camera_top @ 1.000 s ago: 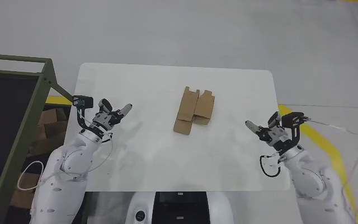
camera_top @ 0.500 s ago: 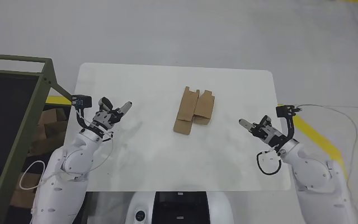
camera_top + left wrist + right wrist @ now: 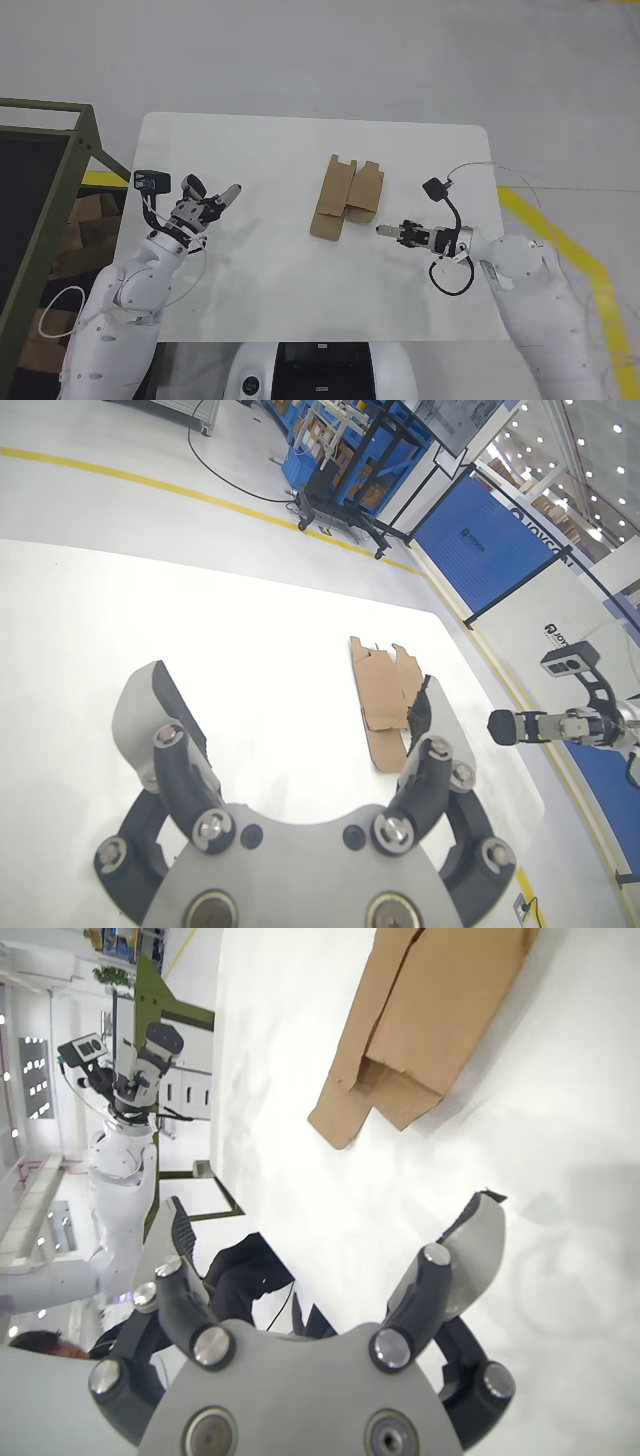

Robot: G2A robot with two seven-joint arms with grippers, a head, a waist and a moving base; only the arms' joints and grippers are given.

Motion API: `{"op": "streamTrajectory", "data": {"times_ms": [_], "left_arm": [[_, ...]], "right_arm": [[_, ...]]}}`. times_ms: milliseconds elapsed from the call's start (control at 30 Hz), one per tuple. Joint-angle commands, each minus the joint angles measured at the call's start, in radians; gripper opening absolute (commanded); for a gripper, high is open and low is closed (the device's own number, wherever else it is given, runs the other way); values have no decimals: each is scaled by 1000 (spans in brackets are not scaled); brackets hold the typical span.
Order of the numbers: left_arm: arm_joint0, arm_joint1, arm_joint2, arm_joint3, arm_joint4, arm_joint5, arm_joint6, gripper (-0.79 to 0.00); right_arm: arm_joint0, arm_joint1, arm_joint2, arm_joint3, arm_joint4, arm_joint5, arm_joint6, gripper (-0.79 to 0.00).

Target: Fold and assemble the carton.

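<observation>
Print in the left wrist view, all in the room behind. You've got a white logo and word running up the blue partition panel (image 3: 480, 565). Bigger dark lettering sits on the white wall (image 3: 537, 531) behind it, cut off by the partition's top rail. There's a dark logo and lettering on the white panel (image 3: 545, 610). All are brand marks, so I'm not transcribing them. In the right wrist view there are pale marks on the far arm's wrist camera (image 3: 82, 1048), too small to read.

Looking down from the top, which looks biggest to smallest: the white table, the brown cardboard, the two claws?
Largest: table.
Next: carton.
Smallest: left claw and right claw, too alike to rank.
</observation>
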Motion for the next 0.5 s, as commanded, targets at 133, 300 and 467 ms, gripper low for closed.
{"op": "streamTrajectory", "data": {"times_ms": [133,300,467], "left_arm": [[-7,-1,11,7,-6,2,7,0],[-7,-1,11,7,-6,2,7,0],[-7,-1,11,7,-6,2,7,0]], "right_arm": [[123,-19,-81,180,62,-15,-47,0],[179,-35,-106,313,131,-73,-168,0],[241,-56,-149,460,235,-157,-188,0]]}}
